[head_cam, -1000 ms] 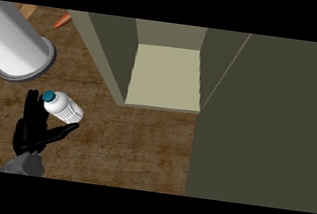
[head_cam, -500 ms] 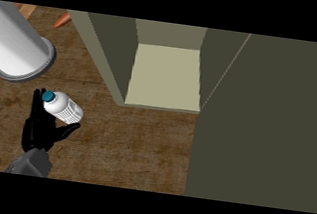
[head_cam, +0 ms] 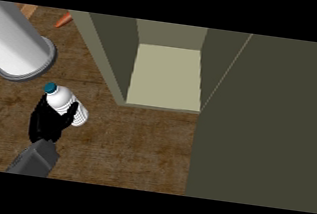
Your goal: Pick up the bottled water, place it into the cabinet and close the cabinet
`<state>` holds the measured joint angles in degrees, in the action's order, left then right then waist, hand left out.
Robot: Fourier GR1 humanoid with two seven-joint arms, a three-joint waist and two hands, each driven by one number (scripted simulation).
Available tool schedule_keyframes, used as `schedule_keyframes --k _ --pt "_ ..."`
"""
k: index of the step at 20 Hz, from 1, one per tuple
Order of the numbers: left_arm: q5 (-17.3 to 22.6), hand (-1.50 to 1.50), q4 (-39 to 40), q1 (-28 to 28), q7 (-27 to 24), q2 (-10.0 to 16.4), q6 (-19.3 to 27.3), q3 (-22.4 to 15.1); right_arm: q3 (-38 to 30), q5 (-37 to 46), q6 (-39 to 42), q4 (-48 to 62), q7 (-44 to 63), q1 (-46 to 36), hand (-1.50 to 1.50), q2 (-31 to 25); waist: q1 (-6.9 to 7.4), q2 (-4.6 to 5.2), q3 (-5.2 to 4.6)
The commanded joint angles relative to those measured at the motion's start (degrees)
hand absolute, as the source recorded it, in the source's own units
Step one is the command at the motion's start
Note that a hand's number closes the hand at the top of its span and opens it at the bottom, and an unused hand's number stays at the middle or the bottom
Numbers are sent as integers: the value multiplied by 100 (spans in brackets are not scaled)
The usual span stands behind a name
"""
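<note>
- One hand in view: the left hand [head_cam: 47, 124], at the near left on its grey forearm [head_cam: 33, 159]. Right hand not visible.
- Its fingers [head_cam: 67, 116] curl round the lower body of the bottled water [head_cam: 64, 101]; white shoulder and teal cap [head_cam: 50, 86] stand clear above the grip, tilted up-left.
- Grip sits low on the bottle, probably so the top can enter the cabinet first.
- Against one second ago: the hand has come further in and closed on the bottle; the cap sits higher in view. Likely a lift beginning; whether the base is off the bench [head_cam: 137, 146] I cannot tell.
- Beyond, right of the bottle: cabinet [head_cam: 108, 57] open, pale shelf [head_cam: 167, 75] bare, dark door [head_cam: 271, 124] swung toward the viewer.
- Far left: large white cylinder [head_cam: 10, 39] just beside the bottle, unchanged. Orange scrap [head_cam: 63, 19] at the far edge.
</note>
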<state>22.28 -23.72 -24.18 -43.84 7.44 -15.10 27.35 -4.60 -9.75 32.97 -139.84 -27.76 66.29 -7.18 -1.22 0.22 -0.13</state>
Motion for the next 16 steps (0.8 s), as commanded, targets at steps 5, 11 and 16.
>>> schedule_keyframes --k 5,11,16 --pt "-35 150 14 -142 -634 -63 375 7 -50 -461 82 -837 232 289 -150 94 7 -16 4" --pt "-782 150 -390 119 -896 -682 -118 -986 -37 -407 63 -809 199 282 -150 22 75 -40 10" --pt "-609 150 -1142 450 -596 -733 -204 -1513 -204 -478 60 -528 171 49 -150 -25 130 -65 17"
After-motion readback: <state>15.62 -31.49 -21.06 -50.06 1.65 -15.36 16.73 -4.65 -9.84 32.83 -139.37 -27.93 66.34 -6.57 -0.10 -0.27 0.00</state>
